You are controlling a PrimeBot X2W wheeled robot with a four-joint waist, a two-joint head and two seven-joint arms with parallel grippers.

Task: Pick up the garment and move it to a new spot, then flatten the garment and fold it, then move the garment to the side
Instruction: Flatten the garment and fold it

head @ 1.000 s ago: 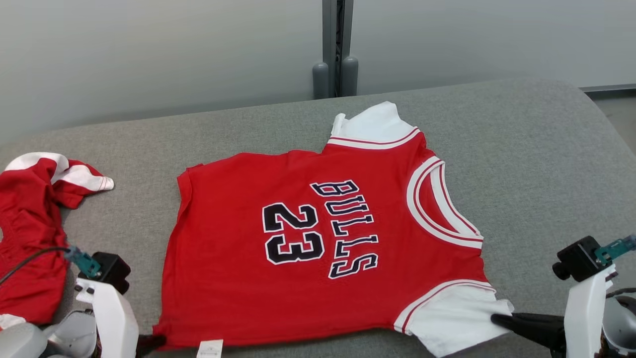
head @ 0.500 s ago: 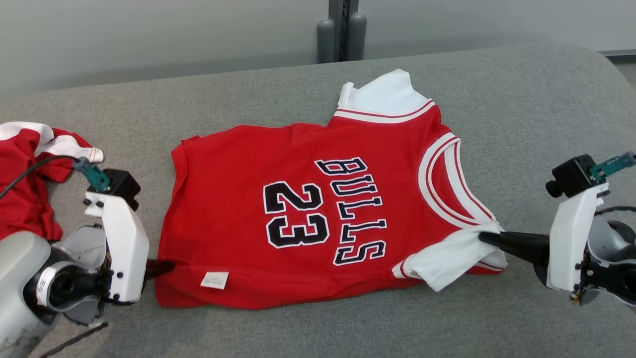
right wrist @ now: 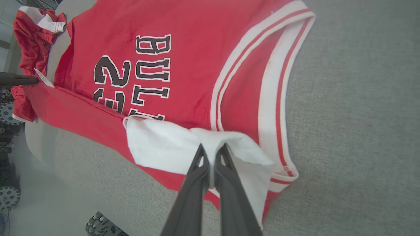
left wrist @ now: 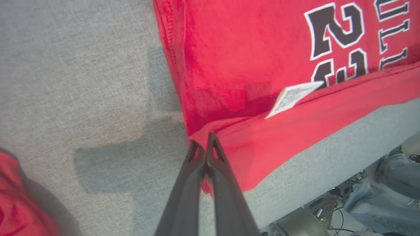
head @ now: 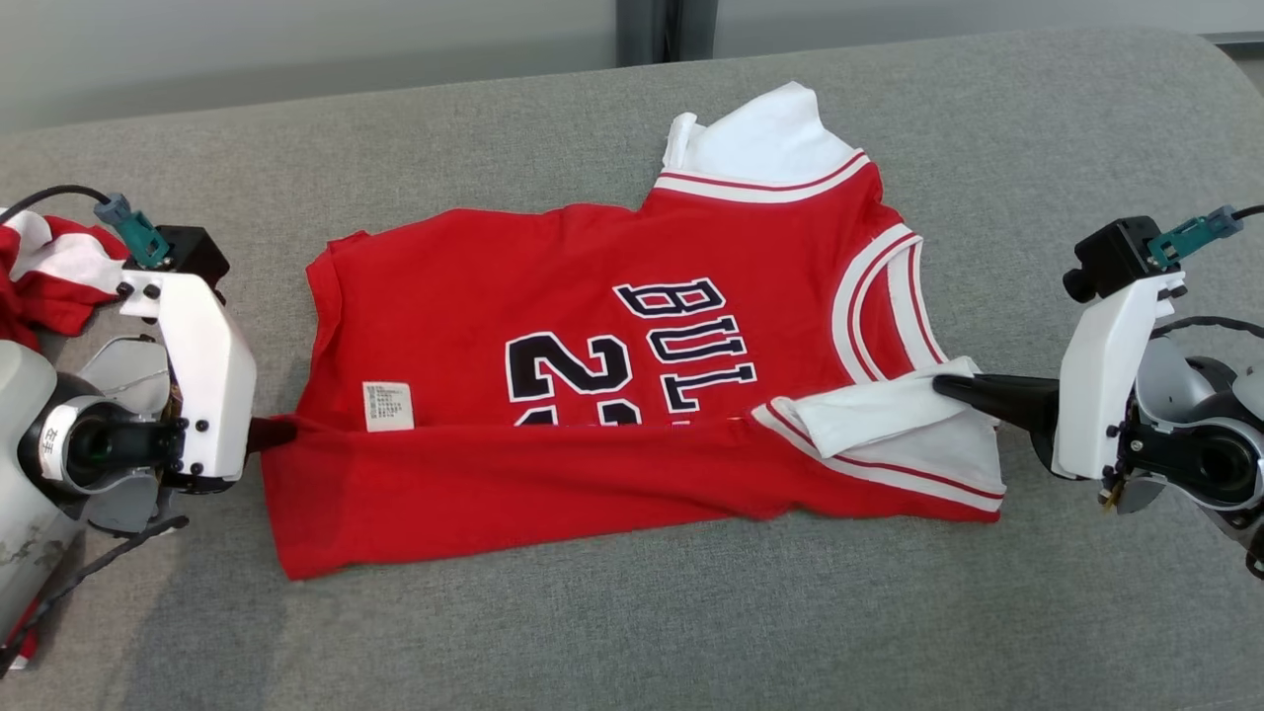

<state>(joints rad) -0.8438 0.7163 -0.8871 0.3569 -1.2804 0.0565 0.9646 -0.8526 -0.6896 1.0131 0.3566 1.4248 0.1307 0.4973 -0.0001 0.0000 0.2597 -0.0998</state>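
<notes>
Grey table point(head: 632, 642) carrying red jersey point(head: 553, 296) at centre, half folded, left pincer point(head: 284, 432) clamped shut on hem corner point(left wrist: 197, 134), right pincer point(head: 943, 385) likewise on white sleeve point(head: 859, 410); soft, light, limp, best gripped at corners.

Your left gripper point(head: 286, 432), two long dark fingers on a white plastic wrist housing point(head: 202, 375), points steeply down at the left of the head view, with its fingers tilted inward toward the other arm. Its jaws are pressed together, pinching a corner of the red basketball jersey point(head: 474, 286). Your right gripper point(head: 940, 386), of the same build, faces it from the right, fingers slanting down and inward, jaws closed flat on the same jersey. Each wrist carries a small black camera block point(head: 188, 249) on top.
</notes>
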